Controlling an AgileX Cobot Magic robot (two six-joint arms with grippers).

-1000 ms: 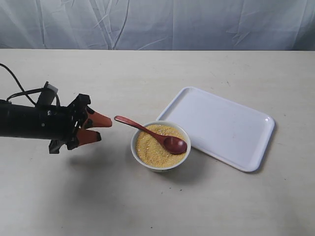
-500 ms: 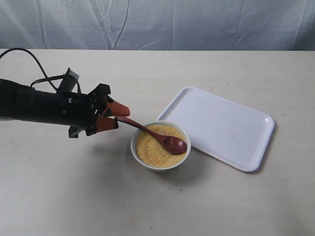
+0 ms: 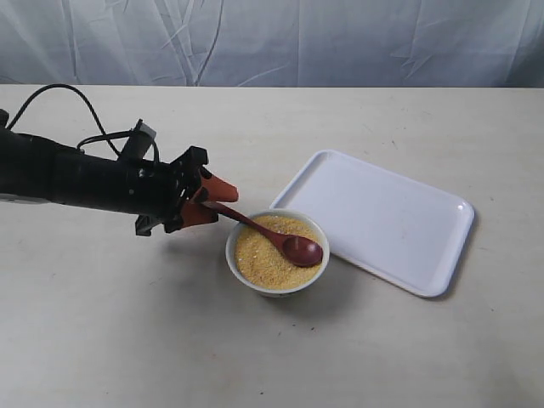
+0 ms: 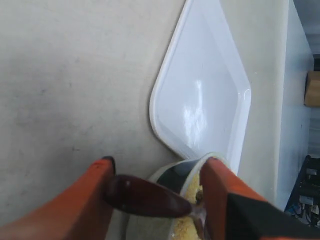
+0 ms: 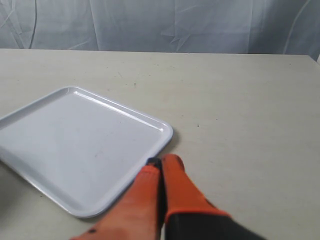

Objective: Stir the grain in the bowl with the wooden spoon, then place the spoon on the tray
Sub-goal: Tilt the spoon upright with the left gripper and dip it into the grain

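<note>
The white bowl (image 3: 274, 290) sits left of the white tray (image 3: 382, 217) and holds a mound of golden grain (image 3: 257, 257). The dark wooden spoon (image 3: 255, 228) lies with its oval end on the grain and its handle sticking out over the rim to the left. My left gripper (image 3: 226, 205) is open, its orange fingers on either side of the handle's end. In the left wrist view the spoon handle (image 4: 145, 196) lies across the gap of the left gripper (image 4: 160, 165), touching one finger, with bowl (image 4: 172, 170) and tray (image 4: 205, 100) beyond. My right gripper (image 5: 161, 162) is shut and empty, near a corner of the tray (image 5: 75, 140).
The beige table (image 3: 280, 357) stretches bare around bowl and tray. A pale cloth backdrop (image 3: 272, 42) hangs along the far edge. A black cable (image 3: 59, 98) loops above the left arm. The right arm is outside the exterior view.
The left arm has moved right and slightly back, bringing its open fingers from short of the spoon to either side of the handle's end. Spoon, bowl and tray have stayed put.
</note>
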